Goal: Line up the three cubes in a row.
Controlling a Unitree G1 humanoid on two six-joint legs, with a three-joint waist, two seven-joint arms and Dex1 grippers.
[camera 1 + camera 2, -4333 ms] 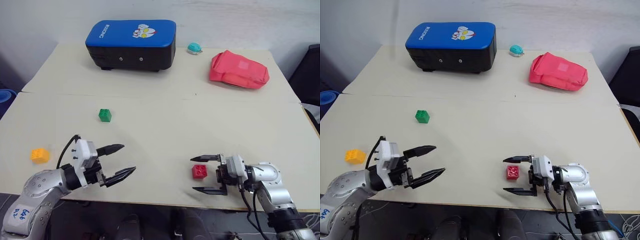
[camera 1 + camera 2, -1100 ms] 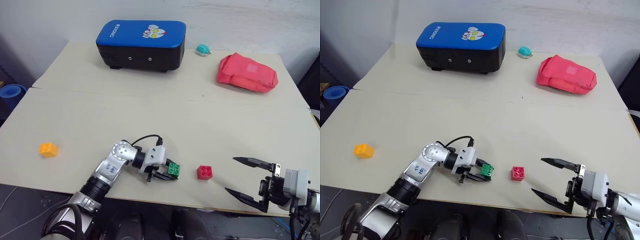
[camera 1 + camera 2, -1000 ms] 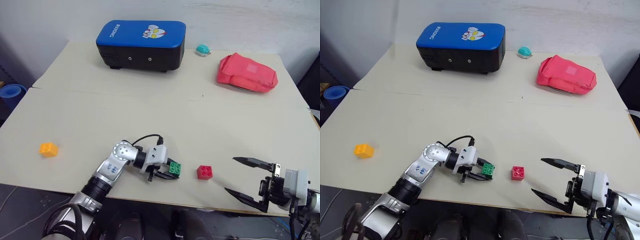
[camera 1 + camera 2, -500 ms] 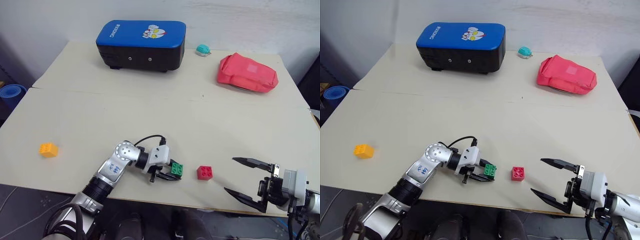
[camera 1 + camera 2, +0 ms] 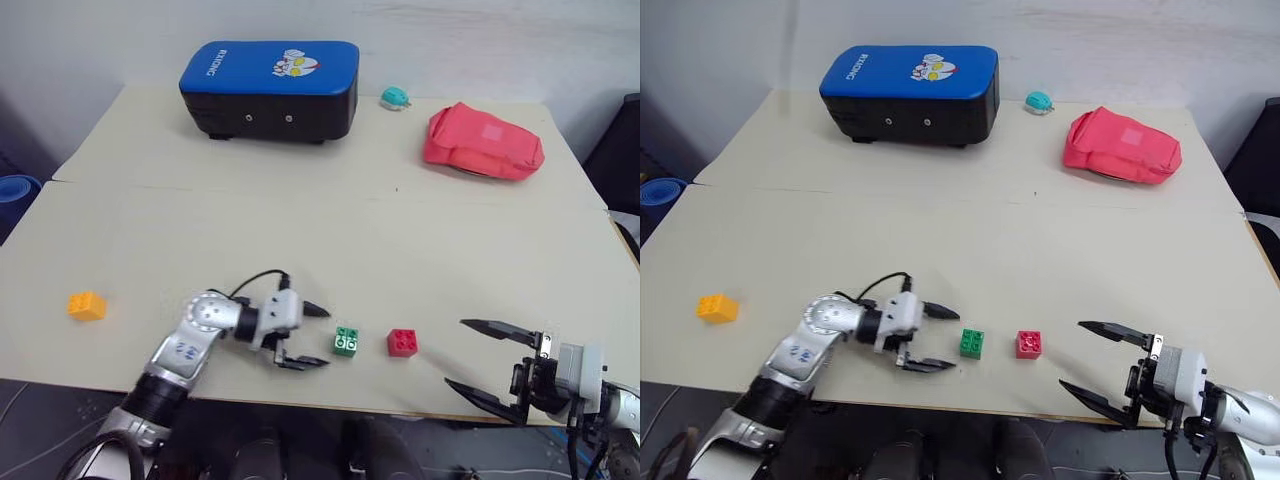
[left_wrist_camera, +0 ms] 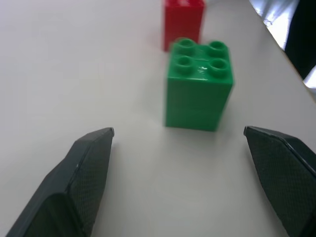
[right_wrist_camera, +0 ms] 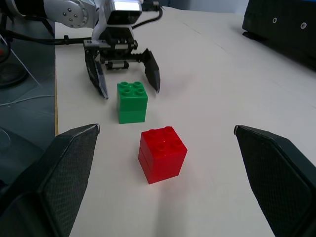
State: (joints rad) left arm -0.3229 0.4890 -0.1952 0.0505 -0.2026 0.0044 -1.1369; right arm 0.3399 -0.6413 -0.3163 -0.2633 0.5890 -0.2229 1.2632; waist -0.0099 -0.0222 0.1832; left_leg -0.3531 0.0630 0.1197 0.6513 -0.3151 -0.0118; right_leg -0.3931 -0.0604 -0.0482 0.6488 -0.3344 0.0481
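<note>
Head view: green cube [image 5: 347, 341] sits on table [image 5: 300, 230] near front edge, just left of red cube [image 5: 403, 342], small gap between. Left gripper [image 5: 305, 337] wide open, empty, just left of green. Orange-yellow cube [image 5: 86, 305] far left, well apart. Right gripper [image 5: 492, 361] open, empty, right of red.

Left wrist view: green stands free between fingers, red behind.

Right wrist view: red near, green beyond.

Judgement: green placed; next fetch orange-yellow, set in same row.

Half second earlier left gripper clamped green; now released, drawn back left.
</note>
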